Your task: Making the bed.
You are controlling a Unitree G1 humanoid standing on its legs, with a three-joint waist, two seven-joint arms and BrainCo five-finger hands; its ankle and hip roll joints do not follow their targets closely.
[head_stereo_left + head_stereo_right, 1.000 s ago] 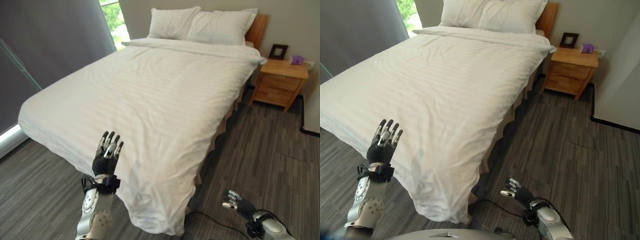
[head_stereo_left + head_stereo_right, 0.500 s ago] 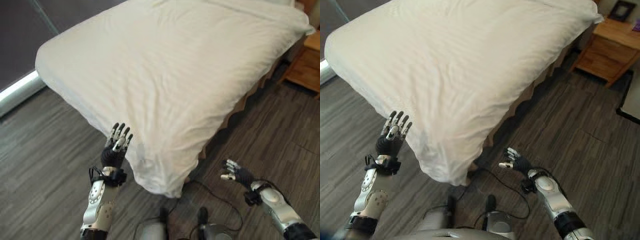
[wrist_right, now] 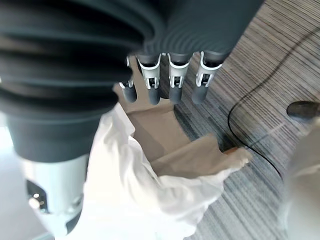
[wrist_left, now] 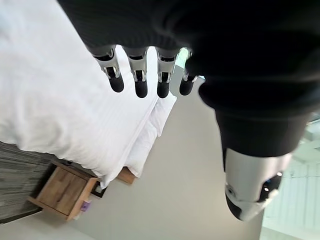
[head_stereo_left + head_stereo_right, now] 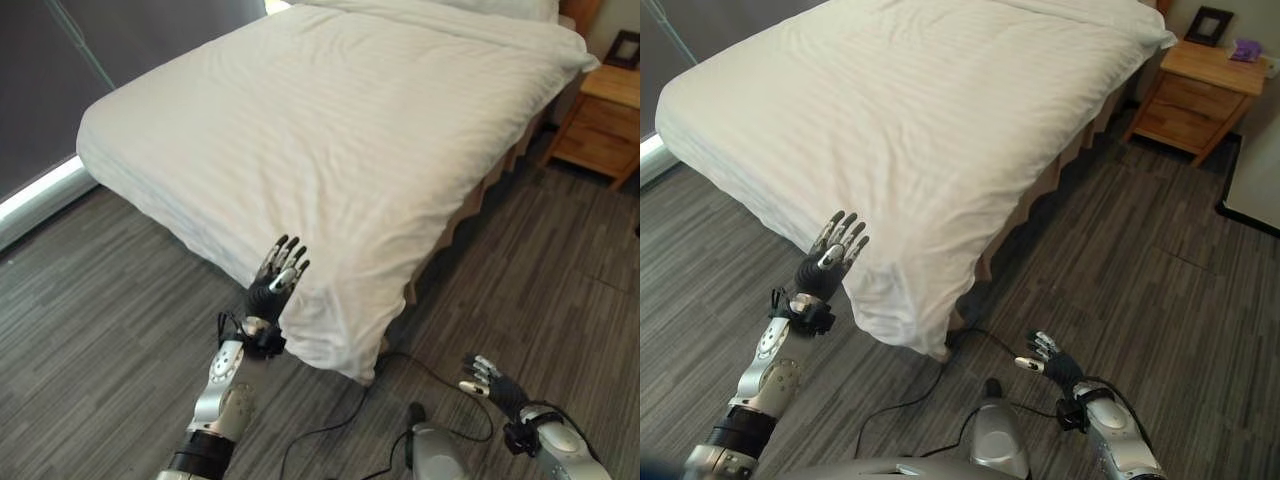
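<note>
**Left hand reaches duvet corner**

Left hand (image 5: pixel 275 285), fingers straight and apart, now up against the duvet (image 5: pixel 350 140) at the bed's foot corner; it stood just clear half a second ago. Right hand (image 5: pixel 1048 360) low over the floor (image 5: pixel 1160 280), relaxed, empty. Duvet lies spread; corner grasp looks next.

Each arm is a silver-grey shell with rounded segments and small dark round fasteners set into the forearm casing. A dark ribbed cover encloses the wrist and the back of the left hand (image 5: pixel 272 296) and the right hand (image 5: pixel 1054 365). The fingers (image 4: pixel 140 75) are silver links ending in dark rounded tips. A black band wraps each wrist just below the cover.
</note>
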